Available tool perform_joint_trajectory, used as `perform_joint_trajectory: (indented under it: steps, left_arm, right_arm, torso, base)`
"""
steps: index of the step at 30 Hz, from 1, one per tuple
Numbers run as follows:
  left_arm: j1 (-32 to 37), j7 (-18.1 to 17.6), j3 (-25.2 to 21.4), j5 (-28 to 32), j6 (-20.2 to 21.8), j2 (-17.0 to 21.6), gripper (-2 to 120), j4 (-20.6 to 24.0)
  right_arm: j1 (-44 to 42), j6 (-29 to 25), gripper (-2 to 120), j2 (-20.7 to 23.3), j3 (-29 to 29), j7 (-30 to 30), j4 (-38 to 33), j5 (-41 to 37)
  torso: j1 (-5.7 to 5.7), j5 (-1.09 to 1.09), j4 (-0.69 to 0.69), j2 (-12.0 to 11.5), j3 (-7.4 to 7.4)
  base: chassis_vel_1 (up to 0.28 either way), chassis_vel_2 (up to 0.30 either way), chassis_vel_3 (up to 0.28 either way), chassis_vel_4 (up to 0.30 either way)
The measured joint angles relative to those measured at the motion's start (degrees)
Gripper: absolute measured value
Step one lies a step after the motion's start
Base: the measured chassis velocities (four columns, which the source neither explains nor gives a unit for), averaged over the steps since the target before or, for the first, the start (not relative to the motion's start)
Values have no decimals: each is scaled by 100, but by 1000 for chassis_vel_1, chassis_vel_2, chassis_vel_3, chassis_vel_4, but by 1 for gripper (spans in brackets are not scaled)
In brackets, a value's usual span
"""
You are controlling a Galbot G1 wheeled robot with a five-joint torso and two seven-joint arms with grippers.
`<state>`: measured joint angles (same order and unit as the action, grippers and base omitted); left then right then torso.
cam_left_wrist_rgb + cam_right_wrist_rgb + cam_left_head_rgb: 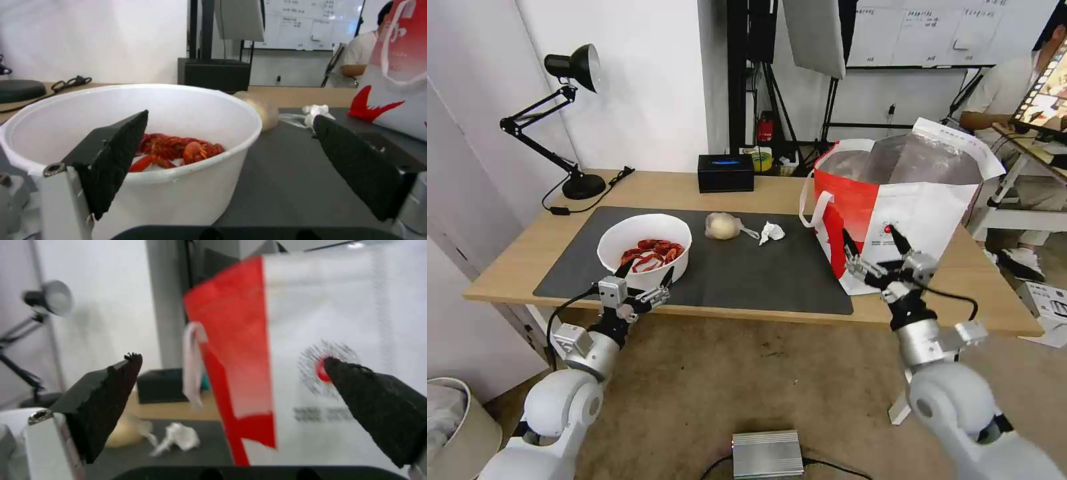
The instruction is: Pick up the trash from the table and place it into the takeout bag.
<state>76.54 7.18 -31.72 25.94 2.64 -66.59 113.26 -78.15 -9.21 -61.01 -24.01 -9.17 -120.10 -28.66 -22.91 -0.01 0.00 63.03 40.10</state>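
On the dark mat (747, 273) of the table (514, 267) stands a white bowl (644, 250) of red shells. A beige lump in clear wrap (721, 226) and a crumpled white tissue (772, 232) lie behind it toward the middle. The takeout bag (894, 207) stands open at the table's right end. My left gripper (646, 272) is open at the bowl's near side; in the left wrist view the bowl (186, 186) sits just ahead of the gripper (230, 117), one finger over its rim. My right gripper (871, 235) is open and empty in front of the bag (311, 323).
A black box (726, 173) sits at the table's back edge, with a black desk lamp (570, 67) at the back left. A silver box (767, 453) lies on the floor below and a bin (454, 427) stands at the lower left.
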Motion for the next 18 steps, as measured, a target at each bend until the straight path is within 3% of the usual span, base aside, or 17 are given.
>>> perform_joint_trajectory:
  steps: [18]
  left_arm:
    - [59,26,-92,-85,2,-44,100,-103]
  right_arm:
    - [-639,76,100,-757,214,-271,211,710]
  torso:
    - [0,0,0,0,0]
  base:
    - [0,0,0,0]
